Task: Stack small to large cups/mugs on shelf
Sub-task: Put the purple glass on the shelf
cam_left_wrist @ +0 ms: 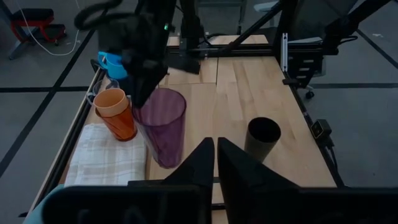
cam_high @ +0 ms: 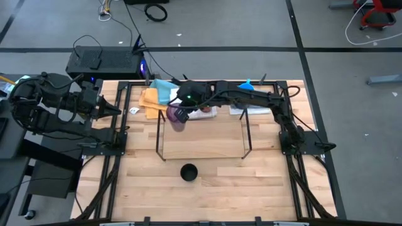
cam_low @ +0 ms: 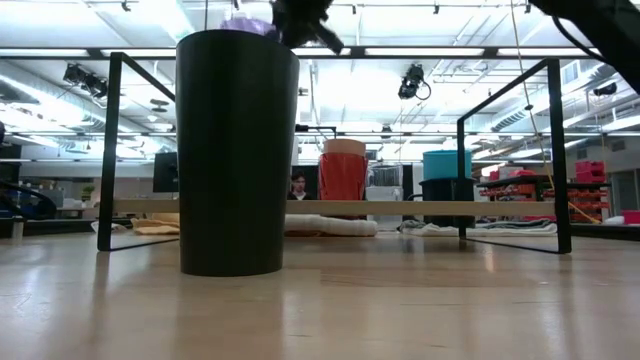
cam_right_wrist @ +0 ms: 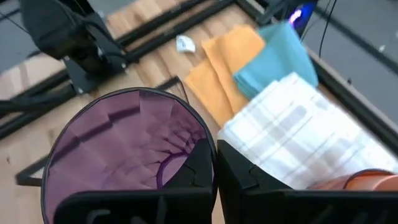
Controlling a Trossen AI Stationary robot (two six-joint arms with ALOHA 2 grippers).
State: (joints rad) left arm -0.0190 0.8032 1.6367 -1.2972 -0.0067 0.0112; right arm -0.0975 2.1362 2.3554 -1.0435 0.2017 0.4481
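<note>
Since the purple cup (cam_high: 176, 119) is translucent and thin-walled, it is judged light, slick and easily squeezed; it is held at its rim by the right gripper (cam_right_wrist: 214, 165), jaws clenched on the wall, just left of centre in the high view, over the shelf's (cam_high: 246, 133) back edge. The black cup (cam_high: 189, 172) stands lower centre on the tabletop (cam_high: 251, 188). The left gripper (cam_left_wrist: 216, 163) is parked at far left, jaws closed and empty. Farther cups are in sight in the left wrist view.

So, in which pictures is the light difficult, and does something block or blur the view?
Low view: the black cup stands close to the camera, a dark shape hiding the part left of centre, against bright ceiling lights. Left wrist view: dim and bluish; the purple cup is see-through. Right wrist view: the right gripper, shut on the purple cup's rim, looks soft up close.
</note>
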